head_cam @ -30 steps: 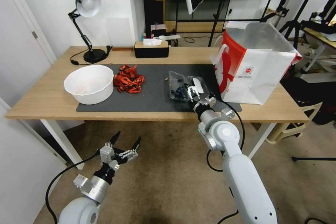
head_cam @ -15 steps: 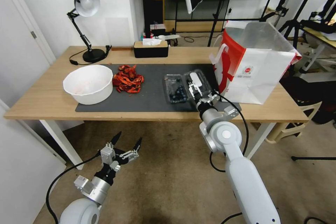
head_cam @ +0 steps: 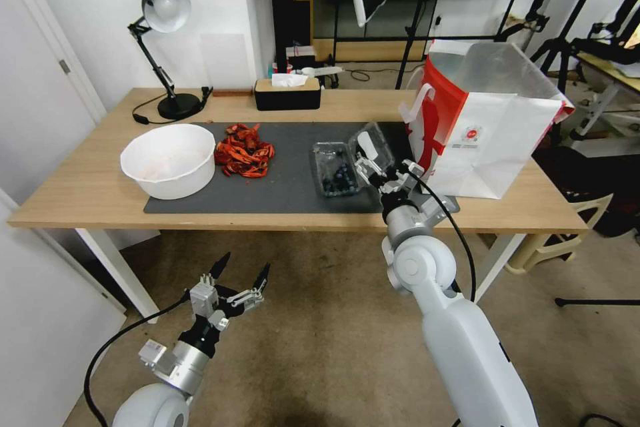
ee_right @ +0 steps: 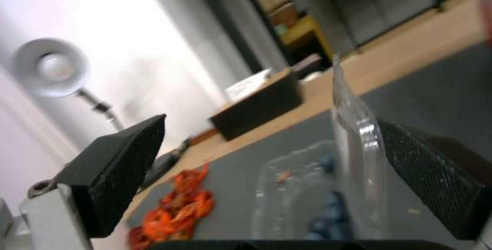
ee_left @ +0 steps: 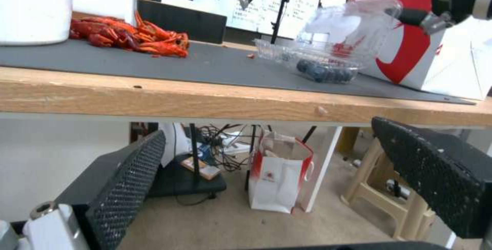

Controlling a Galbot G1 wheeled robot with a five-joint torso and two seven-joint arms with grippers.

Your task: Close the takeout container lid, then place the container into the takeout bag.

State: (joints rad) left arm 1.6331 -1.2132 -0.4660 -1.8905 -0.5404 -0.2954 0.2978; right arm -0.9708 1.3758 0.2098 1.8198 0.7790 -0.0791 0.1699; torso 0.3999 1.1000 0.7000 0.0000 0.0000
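The takeout container (head_cam: 337, 177) sits on the mat near the bench's front edge, its lid (head_cam: 371, 145) raised upright. The right tool (head_cam: 371, 172), spread wide, should push the lid over gently. The left tool (head_cam: 238, 278) hangs wide in front of the bench.

White arms, silver wrist joints, black cables; black perforated fingers (ee_left: 128, 181) on metal grippers.

Counts on and around the bench

One bench (head_cam: 80, 193) carries one dark mat (head_cam: 293, 177), one white bowl (head_cam: 168, 160), one heap of red crayfish (head_cam: 244, 150), one clear berry box (head_cam: 337, 170) with one lid (head_cam: 373, 143), one paper bag (head_cam: 487, 127), one desk lamp (head_cam: 160, 20) and one tissue box (head_cam: 287, 95); two pincers, left (head_cam: 239, 268) and right (head_cam: 375, 170).
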